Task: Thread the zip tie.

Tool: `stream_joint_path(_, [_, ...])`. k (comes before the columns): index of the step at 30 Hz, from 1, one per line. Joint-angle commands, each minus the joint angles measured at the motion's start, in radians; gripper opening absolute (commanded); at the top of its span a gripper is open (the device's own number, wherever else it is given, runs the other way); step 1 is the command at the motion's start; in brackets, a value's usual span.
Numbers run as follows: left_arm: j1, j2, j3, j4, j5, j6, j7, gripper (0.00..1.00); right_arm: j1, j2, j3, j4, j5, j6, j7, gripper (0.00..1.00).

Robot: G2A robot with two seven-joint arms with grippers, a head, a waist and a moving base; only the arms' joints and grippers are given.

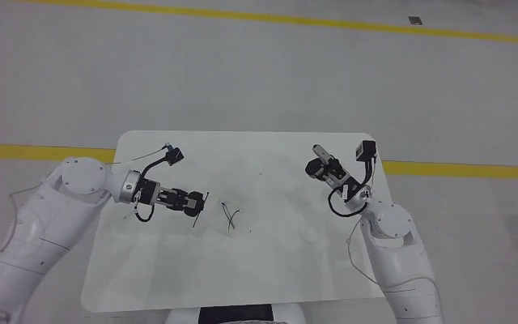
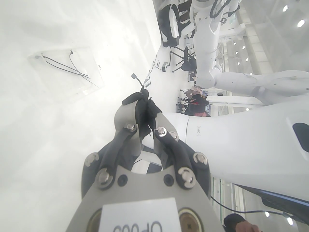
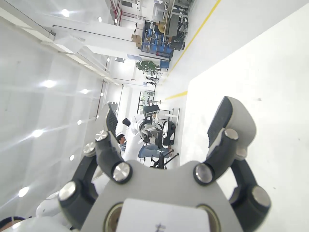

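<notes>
White table [image 1: 267, 267] in the top view: left gripper [image 1: 197, 202] at centre left, beside spare ties [image 1: 231, 217]; right gripper [image 1: 317, 166] upper right. Left wrist view: fingers [image 2: 125, 114] pinch the zip tie [image 2: 138, 81] at mid-frame, head poking out, likely presented for threading. Right wrist view: fingers [image 3: 221, 114] spread and empty, probably free to take the tail

Bright, even light came from rows of ceiling lamps [image 3: 48, 83], which flared into streaks in the right wrist view. Glare washed out the white table [image 1: 267, 267] in the left wrist view, leaving the clear tray [image 2: 60, 83] faint and the zip ties [image 2: 79, 73] dark. Both wrist views bent straight lines toward their edges.
</notes>
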State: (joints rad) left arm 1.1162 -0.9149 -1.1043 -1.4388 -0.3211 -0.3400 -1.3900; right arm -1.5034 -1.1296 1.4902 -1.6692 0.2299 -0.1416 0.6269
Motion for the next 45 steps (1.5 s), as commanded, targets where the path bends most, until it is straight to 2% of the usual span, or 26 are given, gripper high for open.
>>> stream_joint_path(1, [0.000,0.000,0.000,0.000,0.000,0.000,0.000,0.00,0.000,0.000,0.000,0.000,0.000,0.000,0.000,1.00])
stream_joint_path(8, [0.000,0.000,0.000,0.000,0.000,0.000,0.000,0.00,0.000,0.000,0.000,0.000,0.000,0.000,0.000,1.00])
stream_joint_path(10, [0.000,0.000,0.000,0.000,0.000,0.000,0.000,0.00,0.004,-0.003,-0.021,-0.010,0.013,0.016,-0.002,1.00])
stream_joint_path(16, [0.000,0.000,0.000,0.000,0.000,0.000,0.000,0.00,0.125,-0.015,-0.136,0.032,-0.026,0.054,0.035,1.00])
stream_joint_path(21, [0.000,0.000,0.000,0.000,0.000,0.000,0.000,0.00,0.222,-0.031,-0.244,0.113,-0.035,0.041,0.088,1.00])
stream_joint_path(25, [0.000,0.000,0.000,0.000,0.000,0.000,0.000,0.00,0.267,-0.041,-0.312,0.176,-0.023,0.047,0.156,1.00])
stream_joint_path(29, [0.000,0.000,0.000,0.000,0.000,0.000,0.000,0.00,0.297,-0.046,-0.352,0.220,0.003,0.051,0.228,1.00])
stream_joint_path(34, [0.000,0.000,0.000,0.000,0.000,0.000,0.000,0.00,0.301,-0.047,-0.354,0.223,0.014,0.048,0.247,1.00])
stream_joint_path(35, [0.004,-0.001,0.004,-0.010,0.004,0.000,0.024,0.00,0.301,-0.047,-0.354,0.223,0.014,0.048,0.247,1.00])
stream_joint_path(37, [0.003,-0.001,0.006,-0.018,-0.004,0.000,0.030,0.00,0.301,-0.047,-0.354,0.223,0.014,0.048,0.247,1.00])
stream_joint_path(41, [-0.015,-0.005,0.007,-0.023,-0.051,0.000,0.000,0.00,0.301,-0.047,-0.354,0.223,0.014,0.048,0.247,1.00])
stream_joint_path(45, [-0.036,-0.014,0.048,-0.037,-0.120,0.000,0.000,0.00,0.301,-0.047,-0.354,0.223,0.014,0.048,0.247,1.00])
